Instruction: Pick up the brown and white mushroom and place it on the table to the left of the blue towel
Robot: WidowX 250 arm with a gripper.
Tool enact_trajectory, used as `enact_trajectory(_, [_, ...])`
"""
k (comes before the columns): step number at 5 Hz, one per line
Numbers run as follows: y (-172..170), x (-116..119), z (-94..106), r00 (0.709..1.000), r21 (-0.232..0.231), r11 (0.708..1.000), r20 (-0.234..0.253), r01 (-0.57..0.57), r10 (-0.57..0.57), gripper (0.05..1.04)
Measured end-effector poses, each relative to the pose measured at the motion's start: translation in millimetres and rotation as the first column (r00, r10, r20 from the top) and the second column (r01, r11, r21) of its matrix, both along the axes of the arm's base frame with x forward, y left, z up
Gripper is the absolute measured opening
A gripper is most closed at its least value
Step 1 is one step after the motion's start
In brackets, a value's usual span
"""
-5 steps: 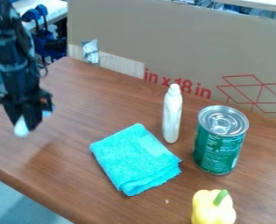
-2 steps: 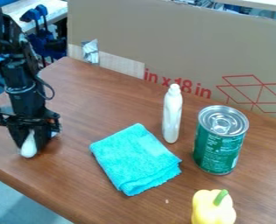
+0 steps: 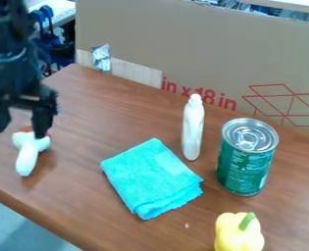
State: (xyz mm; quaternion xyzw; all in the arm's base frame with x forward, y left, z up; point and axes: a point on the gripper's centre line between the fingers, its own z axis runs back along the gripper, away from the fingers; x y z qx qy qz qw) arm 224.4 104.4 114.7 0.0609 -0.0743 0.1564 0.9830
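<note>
At the left of the camera view the black gripper (image 3: 20, 131) hangs open, its two jaws spread wide and nothing held between them. Just below it a white object (image 3: 28, 153) rests on the table near the left edge, with a long rounded end toward the front, knobs at the back and a bit of orange-red behind. A folded turquoise cloth (image 3: 151, 179) lies at the middle. Behind and right of the cloth stands a white bottle (image 3: 193, 128), with a green can (image 3: 247, 158) to its right. A yellow pepper (image 3: 239, 232) sits at the front right.
A tall cardboard panel (image 3: 216, 54) with red print runs along the back of the brown wooden table (image 3: 111, 112). The table's front edge slants down from the left. Blue and black equipment stands beyond the far left corner.
The gripper first came down with the white object between its jaws. It has since opened, let the object go and risen above it. The cloth, bottle, can and pepper have not moved.
</note>
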Motion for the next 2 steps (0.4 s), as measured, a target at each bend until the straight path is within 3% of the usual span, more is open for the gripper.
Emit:
enact_trajectory(1, [-38,0,19.2,0.992,0.024,0.992,0.003,0.125,-0.125,1.003])
enact_trajectory(2, [-83,1,9.4,0.958,0.005,0.963,-0.099,0.27,-0.268,1.003])
